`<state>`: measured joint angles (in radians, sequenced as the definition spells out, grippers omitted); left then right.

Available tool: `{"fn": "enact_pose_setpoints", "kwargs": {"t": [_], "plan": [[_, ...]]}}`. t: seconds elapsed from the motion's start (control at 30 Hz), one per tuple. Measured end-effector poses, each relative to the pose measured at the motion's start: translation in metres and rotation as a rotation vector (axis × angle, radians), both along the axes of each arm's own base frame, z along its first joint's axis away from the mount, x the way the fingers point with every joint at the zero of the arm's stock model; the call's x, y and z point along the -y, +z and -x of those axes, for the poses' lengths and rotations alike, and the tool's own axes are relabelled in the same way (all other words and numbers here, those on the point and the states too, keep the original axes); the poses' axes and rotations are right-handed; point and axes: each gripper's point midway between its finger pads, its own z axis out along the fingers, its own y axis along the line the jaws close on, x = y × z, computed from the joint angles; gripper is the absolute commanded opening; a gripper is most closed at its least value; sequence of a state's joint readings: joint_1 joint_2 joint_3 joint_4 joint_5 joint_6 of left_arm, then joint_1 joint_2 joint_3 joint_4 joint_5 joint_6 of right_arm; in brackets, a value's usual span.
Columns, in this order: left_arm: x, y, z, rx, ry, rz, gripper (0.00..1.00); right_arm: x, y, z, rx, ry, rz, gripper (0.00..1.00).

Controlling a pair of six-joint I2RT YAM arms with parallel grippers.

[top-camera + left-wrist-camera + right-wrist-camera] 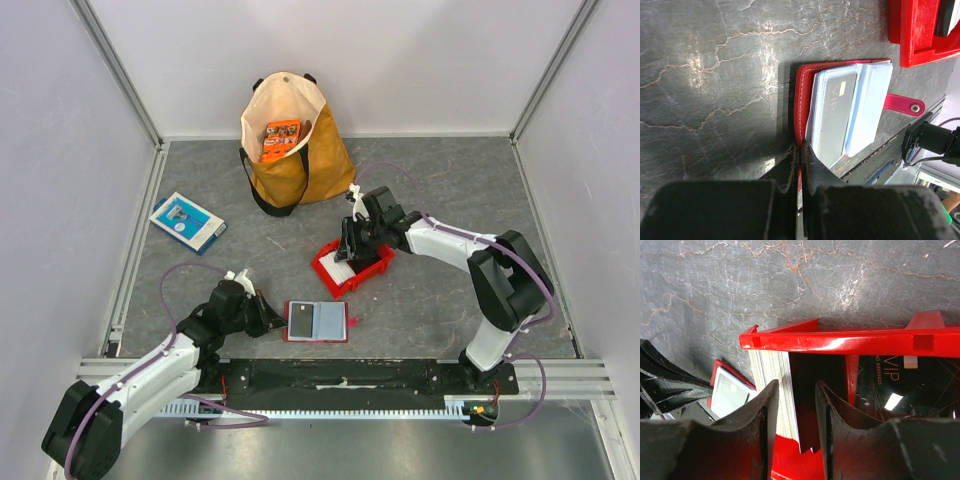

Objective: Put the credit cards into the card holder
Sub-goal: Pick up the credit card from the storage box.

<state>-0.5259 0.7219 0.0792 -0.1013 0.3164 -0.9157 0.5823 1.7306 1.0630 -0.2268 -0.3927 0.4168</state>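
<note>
Flat and open on the grey marbled surface (430,300), close to the near edge: the card holder (317,321), red cover down, pale grey-blue pockets up. Tucked into one pocket, a dark grey card (835,120) printed "VIP" next to a small gold square. Poking out from the holder's right side, a pink-red snap tab (902,104) with a metal stud.

Left pincer (800,148) low at the holder's left edge, narrowed almost shut, a thin strip of the red cover pinched between the fingers.

Further back and to the right, a red bin (840,340) holding more credit cards (771,385): a whitish stack standing on edge. Right pincer (796,390) dipped into the bin, part-spread, fingers astride the end of the stack, with a dark gap left beside one finger and no clamp visible. Past the bin's red divider, a second dark card (900,395), also marked "VIP", with a row of digits too small to read surely.

At the back, a mustard tote bag (300,170) with an orange packet (282,138) inside, print illegible. Off to the left, a blue-and-white box (187,221), lettering unreadable.
</note>
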Motion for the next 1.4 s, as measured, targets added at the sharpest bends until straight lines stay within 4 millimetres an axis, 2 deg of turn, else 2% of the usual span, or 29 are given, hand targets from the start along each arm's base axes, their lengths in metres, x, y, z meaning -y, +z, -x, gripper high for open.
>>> {"fn": "enact_pose_setpoints", "kwargs": {"t": [0.1, 0.17, 0.3, 0.53, 0.73, 0.87, 1.0, 1.1, 1.23, 1.4], "plan": [[0.000, 0.000, 0.000, 0.000, 0.000, 0.000, 0.02, 0.000, 0.002, 0.000, 0.004, 0.001, -0.003, 0.31], [0.000, 0.000, 0.000, 0.000, 0.000, 0.000, 0.02, 0.000, 0.004, 0.000, 0.008, 0.000, -0.008, 0.20], [0.000, 0.000, 0.000, -0.001, -0.001, 0.001, 0.02, 0.001, 0.009, -0.002, 0.019, -0.003, -0.013, 0.15], [0.001, 0.000, 0.000, -0.001, -0.003, 0.003, 0.02, 0.002, 0.010, -0.003, 0.021, -0.005, -0.016, 0.09], [0.001, 0.000, 0.000, 0.001, -0.004, 0.005, 0.02, 0.008, 0.008, -0.007, 0.035, -0.033, 0.015, 0.09], [0.001, 0.000, 0.000, -0.001, -0.005, 0.005, 0.02, 0.014, 0.004, -0.010, 0.048, -0.061, 0.055, 0.00], [0.002, 0.000, -0.001, 0.000, -0.005, 0.005, 0.02, 0.018, -0.002, -0.013, 0.099, -0.090, 0.141, 0.00], [0.002, 0.000, -0.001, 0.001, -0.006, 0.007, 0.02, 0.015, -0.007, -0.005, 0.158, -0.074, 0.238, 0.00], [0.002, 0.000, -0.001, 0.002, -0.006, 0.007, 0.02, 0.015, -0.006, -0.004, 0.254, -0.068, 0.355, 0.00], [0.002, 0.001, -0.001, 0.004, -0.006, 0.008, 0.02, 0.036, -0.002, -0.015, 0.330, -0.097, 0.465, 0.00]]}}
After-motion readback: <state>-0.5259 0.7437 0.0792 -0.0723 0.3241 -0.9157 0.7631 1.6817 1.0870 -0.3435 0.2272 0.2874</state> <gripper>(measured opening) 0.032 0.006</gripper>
